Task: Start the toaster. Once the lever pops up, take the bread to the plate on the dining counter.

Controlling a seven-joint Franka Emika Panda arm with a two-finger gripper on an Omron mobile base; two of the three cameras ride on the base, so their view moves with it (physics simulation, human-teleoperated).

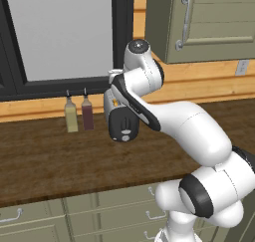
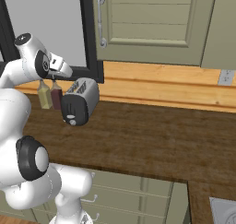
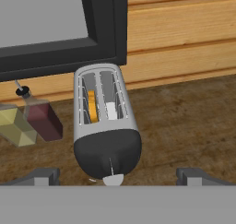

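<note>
Hand view: toaster (image 3: 107, 126) stands near counter's back edge, bottles (image 3: 30, 121) alongside.

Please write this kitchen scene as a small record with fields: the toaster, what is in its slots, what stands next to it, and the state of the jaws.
toaster: silver toaster on the dark wood counter, below the window, black end panel toward the hand camera
slots: an orange-tan slice in one slot and a pale piece in the other, both sunk low
beside it: a yellowish bottle and a dark red bottle, side by side near the wall
gripper: jaws open, holding nothing, poised before the toaster's end panel
</note>
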